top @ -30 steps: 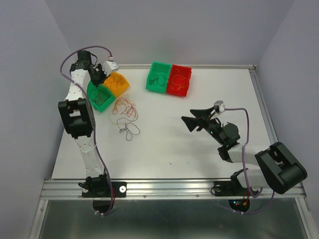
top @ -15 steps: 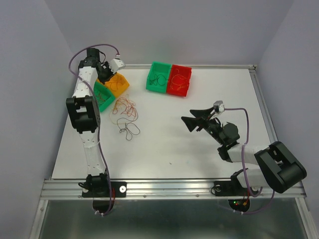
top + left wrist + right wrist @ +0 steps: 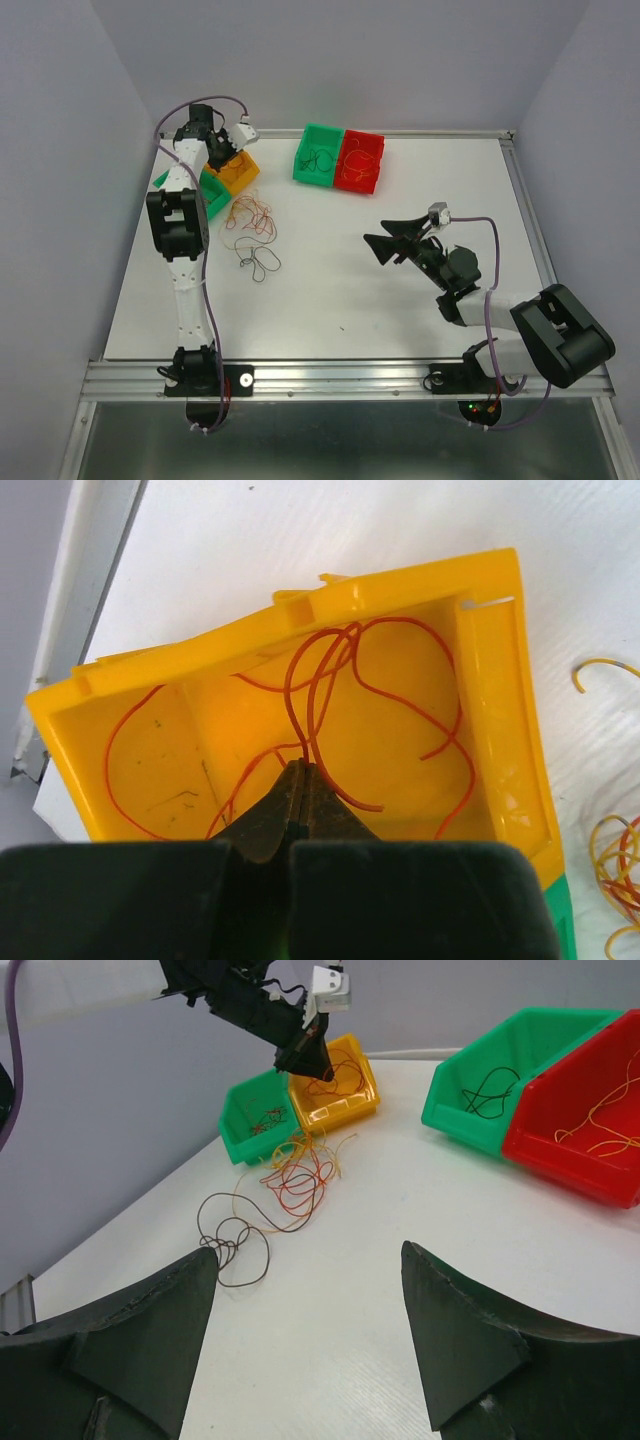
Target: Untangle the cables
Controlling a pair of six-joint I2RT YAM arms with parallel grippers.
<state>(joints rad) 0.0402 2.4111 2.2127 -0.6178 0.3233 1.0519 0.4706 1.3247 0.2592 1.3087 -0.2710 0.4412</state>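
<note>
My left gripper [image 3: 300, 767] is shut on a thin orange cable [image 3: 330, 670], and its tips hang inside the yellow bin [image 3: 490, 680]. The cable's loops lie on the bin's floor. From above, the left gripper [image 3: 217, 155] is at the far left over the yellow bin [image 3: 240, 172]. A loose tangle of red and orange cables [image 3: 254, 216] lies on the table, with a dark cable [image 3: 259, 262] curled just in front of it. My right gripper [image 3: 385, 250] stands open, right of the tangle and apart from it. In the right wrist view the right gripper [image 3: 307, 1250] holds nothing, and the dark cable [image 3: 235, 1245] lies by its left finger.
A green bin [image 3: 210, 195] with a few wires touches the yellow one on its left. At the back middle stand a green bin [image 3: 318, 155] holding dark wire and a red bin [image 3: 360, 162] holding orange wire. The table's metal rail [image 3: 530, 210] runs along the right.
The left arm has moved slightly right and down, bringing its shut gripper lower over the yellow bin. The right arm has not moved.
</note>
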